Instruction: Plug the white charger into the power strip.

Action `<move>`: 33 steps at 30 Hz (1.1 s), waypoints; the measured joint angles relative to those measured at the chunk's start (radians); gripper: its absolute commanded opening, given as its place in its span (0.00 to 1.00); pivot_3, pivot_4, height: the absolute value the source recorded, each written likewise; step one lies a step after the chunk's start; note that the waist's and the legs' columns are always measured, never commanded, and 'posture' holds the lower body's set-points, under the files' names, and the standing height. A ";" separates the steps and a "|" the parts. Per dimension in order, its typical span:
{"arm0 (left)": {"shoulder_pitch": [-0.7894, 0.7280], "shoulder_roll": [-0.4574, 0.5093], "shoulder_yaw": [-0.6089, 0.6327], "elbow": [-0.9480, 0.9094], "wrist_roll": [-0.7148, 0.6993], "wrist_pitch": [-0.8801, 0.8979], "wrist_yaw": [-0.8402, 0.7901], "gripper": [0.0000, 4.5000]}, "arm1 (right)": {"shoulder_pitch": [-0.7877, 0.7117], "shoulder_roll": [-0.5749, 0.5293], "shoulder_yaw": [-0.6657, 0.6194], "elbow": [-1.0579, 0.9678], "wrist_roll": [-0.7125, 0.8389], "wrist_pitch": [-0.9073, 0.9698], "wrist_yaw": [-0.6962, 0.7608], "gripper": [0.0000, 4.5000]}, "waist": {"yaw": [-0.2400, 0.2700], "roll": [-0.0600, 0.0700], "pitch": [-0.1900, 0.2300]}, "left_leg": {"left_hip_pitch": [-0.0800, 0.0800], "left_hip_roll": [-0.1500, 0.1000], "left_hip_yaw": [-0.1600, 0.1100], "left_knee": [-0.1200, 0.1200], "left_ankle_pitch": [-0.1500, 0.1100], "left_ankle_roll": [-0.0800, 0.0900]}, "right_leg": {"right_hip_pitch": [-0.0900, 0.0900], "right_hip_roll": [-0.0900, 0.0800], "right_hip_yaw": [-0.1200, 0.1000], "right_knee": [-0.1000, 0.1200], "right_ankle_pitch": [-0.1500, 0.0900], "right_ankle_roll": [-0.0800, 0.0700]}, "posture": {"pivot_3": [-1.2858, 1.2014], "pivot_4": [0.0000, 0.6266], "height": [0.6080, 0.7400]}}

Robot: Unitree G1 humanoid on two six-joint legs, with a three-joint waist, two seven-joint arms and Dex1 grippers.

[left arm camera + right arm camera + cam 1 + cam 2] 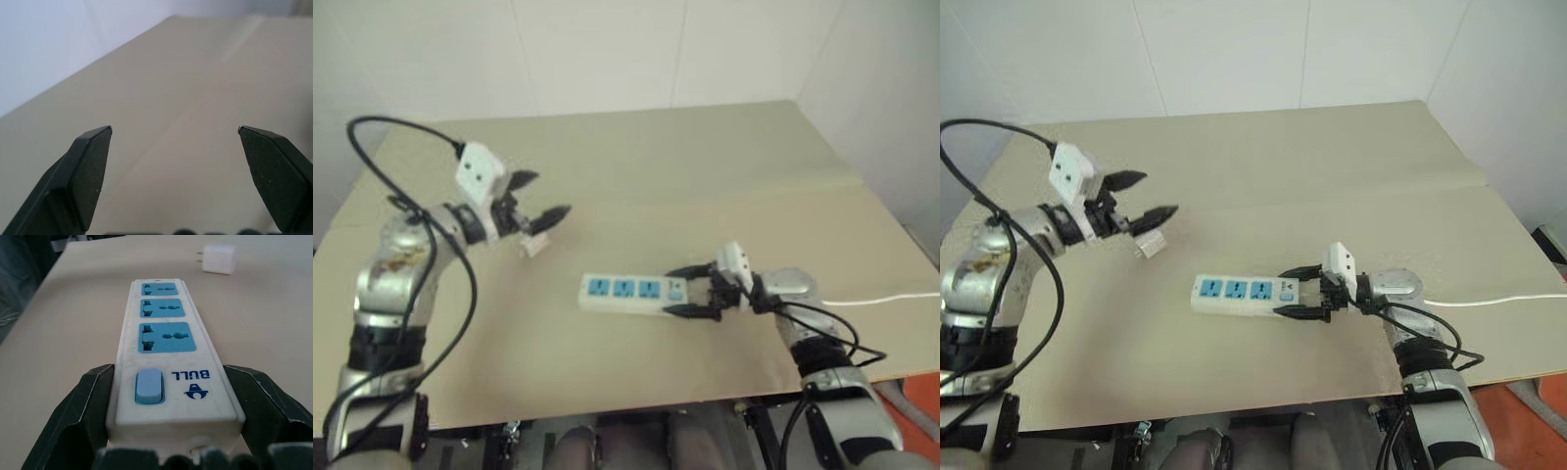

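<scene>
1. The right claw (693,291) grips the switch end of the power strip (628,292), one black finger pressed against each long side; in the right wrist view the fingers (83,416) hug the strip's white body on either side of the blue switch (149,386).
2. The left claw (540,199) is released, its two black fingers spread wide with nothing between them; it hovers above the table (705,166) on the robot's left side, pointing toward the middle; the left wrist view shows the fingertips (90,161) well apart over bare tabletop.
3. The power strip lies flat near the centre of the table, its long axis running left to right; three blue sockets (166,337) sit in a row, the switch at the end nearest the right claw; a thin white cord (891,297) runs off toward the table's right edge.
4. The charger (534,245) lies on the table just below the left claw's fingertips and apart from them; it rests to the left of the strip and a little farther back, not touching it; in the right wrist view its two prongs point sideways, beyond the strip's far end.
5. The charger is not plugged in; all three sockets are bare.
</scene>
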 measured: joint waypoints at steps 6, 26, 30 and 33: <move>-0.205 0.035 -0.125 0.102 0.041 0.358 0.054 1.00 | 0.000 0.011 0.014 -0.001 0.000 -0.001 0.003 0.75 | -0.002 0.000 0.000 | -0.001 -0.003 -0.002 0.000 0.000 0.000 | -0.001 0.000 -0.001 0.001 0.000 0.000 | 0.52 0.24 1.00; -0.690 -0.070 -0.578 1.060 0.361 0.274 -0.342 1.00 | 0.005 0.049 0.025 0.031 -0.020 -0.056 -0.049 0.75 | -0.025 0.000 0.000 | 0.000 -0.006 -0.005 0.002 0.000 0.000 | -0.002 0.000 -0.001 0.007 0.000 0.001 | 0.52 0.24 1.00; -0.711 -0.112 -0.573 1.166 0.415 0.196 -0.356 1.00 | 0.019 0.051 0.023 0.018 -0.021 -0.061 -0.065 0.75 | -0.024 -0.001 0.000 | 0.001 -0.006 -0.005 0.002 0.000 0.000 | -0.002 0.000 -0.001 0.007 0.000 0.001 | 0.52 0.24 1.00; -0.710 -0.139 -0.562 1.241 0.437 0.148 -0.357 1.00 | 0.025 0.054 0.023 0.012 -0.021 -0.061 -0.080 0.75 | -0.025 -0.001 0.000 | 0.000 -0.006 -0.005 0.003 0.000 0.000 | -0.002 0.000 -0.001 0.008 0.000 0.001 | 0.52 0.24 1.00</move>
